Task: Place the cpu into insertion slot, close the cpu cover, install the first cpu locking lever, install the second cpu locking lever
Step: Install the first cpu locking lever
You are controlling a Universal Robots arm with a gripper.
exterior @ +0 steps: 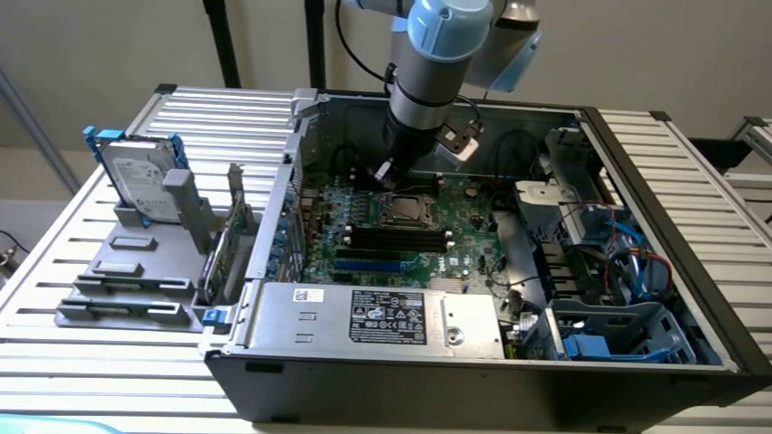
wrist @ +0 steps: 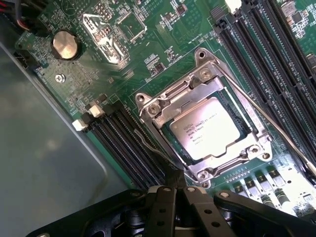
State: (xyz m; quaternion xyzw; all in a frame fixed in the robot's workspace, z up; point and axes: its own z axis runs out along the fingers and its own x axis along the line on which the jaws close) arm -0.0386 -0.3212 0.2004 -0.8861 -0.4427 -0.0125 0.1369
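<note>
- A black desktop computer case lies open on its side on a table of pale metal slats.
- A grey and light-blue robot arm reaches down into the case, over the green motherboard.
- The black gripper hangs just above the board, and its two fingers are pressed together with nothing between them.
- The cpu, a small flat square chip with a pale silver-tan face, sits in the insertion slot, a dark square socket recess.
- Several lines of dark print run across the chip; the letters are too small to read with certainty.
- The cpu cover, a thin silver metal frame with a central window, lies down around the chip.
- In the wrist view the gripper is just beside one corner of the socket, a little apart from the chip.
- A thin metal locking lever runs from that corner toward the fingertips; whether they touch it is unclear.
- A second thin wire lever stands raised from the opposite side of the socket.
- Long black memory slots flank the socket, and a round silver coin battery sits well apart from it.
- A silver power supply in the case carries a black-and-white label, its text illegible.
- A hard drive in a blue bracket stands outside the case, on the exterior view's left.
</note>
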